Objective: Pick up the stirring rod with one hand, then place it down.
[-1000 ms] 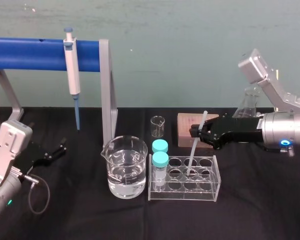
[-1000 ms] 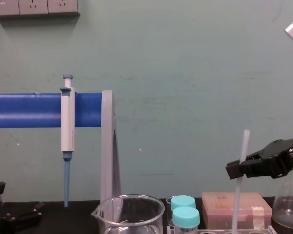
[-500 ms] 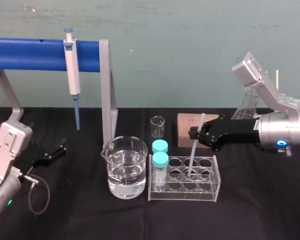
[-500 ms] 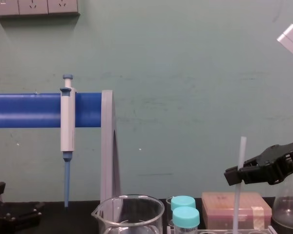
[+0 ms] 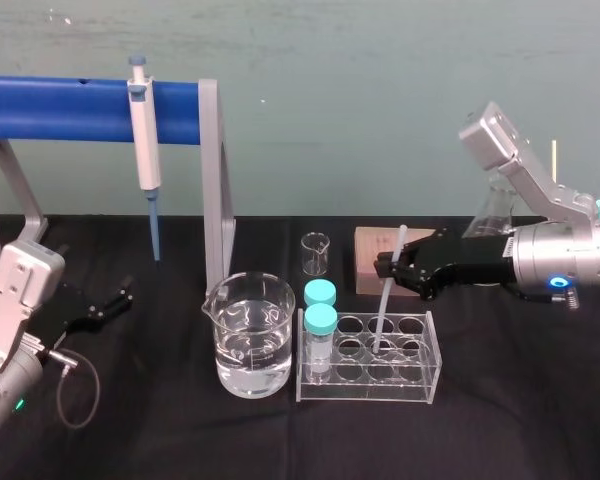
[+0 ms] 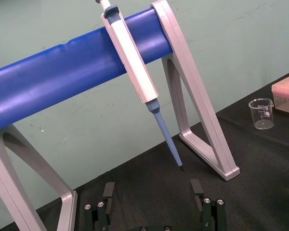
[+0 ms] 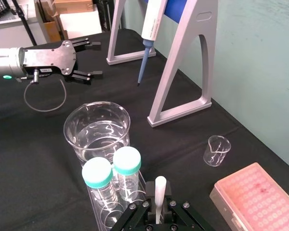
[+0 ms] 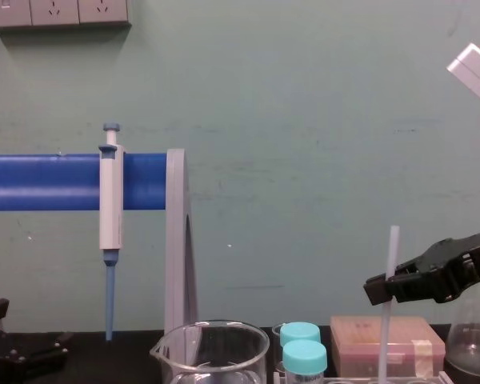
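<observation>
Right gripper (image 5: 390, 266) clamps stirring rod (image 5: 382, 315) near its top, centre-right; rod near-vertical, lower end in rack (image 5: 365, 394) well. Left gripper (image 5: 123, 299) parked lower-left, wide.

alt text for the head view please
The right gripper holds the rod nearly upright, its lower end in a clear rack that also holds two capped vials, beside a beaker of water. The left gripper rests open at far left; a pipette hangs on a blue stand.

No readable text or numbers anywhere, marks on the small beaker (image 6: 263, 113) — illegible
</observation>
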